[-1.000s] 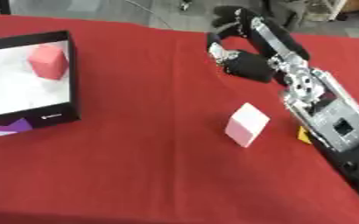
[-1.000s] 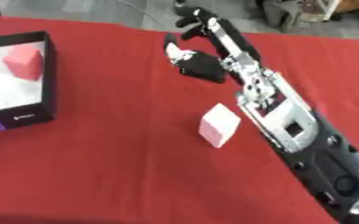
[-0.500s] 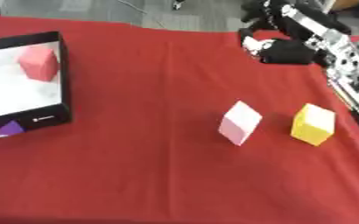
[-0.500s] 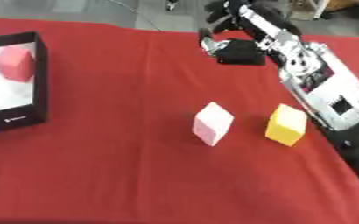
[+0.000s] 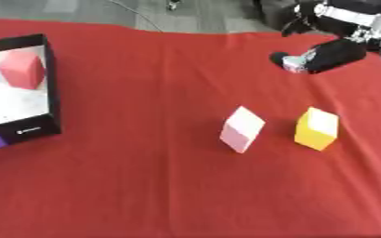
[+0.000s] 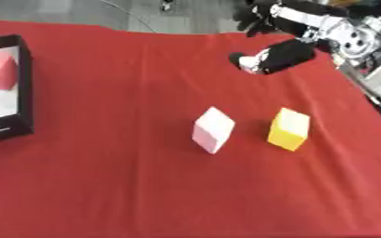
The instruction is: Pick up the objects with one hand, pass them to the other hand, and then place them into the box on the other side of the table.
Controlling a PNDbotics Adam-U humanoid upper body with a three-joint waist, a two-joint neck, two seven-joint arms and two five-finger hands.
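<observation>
Pink cube (image 5: pixel 242 128) beside yellow cube (image 5: pixel 317 128), seemingly apart

A pink cube (image 5: pixel 242 128) and a yellow cube (image 5: pixel 317 128) are seen side by side on the red tablecloth (image 5: pixel 145 186); a red cube (image 5: pixel 21 69) is held in the black-walled box (image 5: pixel 52 93) at left, while the right hand (image 5: pixel 328 53) is raised at top right.

The right hand (image 6: pixel 279 53) has pulled back. A second ago its arm lay over the right side of the table (image 5: pixel 145 186). Now the hand is up at 1 o'clock, near the far edge. The yellow block (image 5: pixel 317 128) was hidden under the arm. Now it shows, just beside the pink block (image 5: pixel 242 129), at its 3 o'clock.
</observation>
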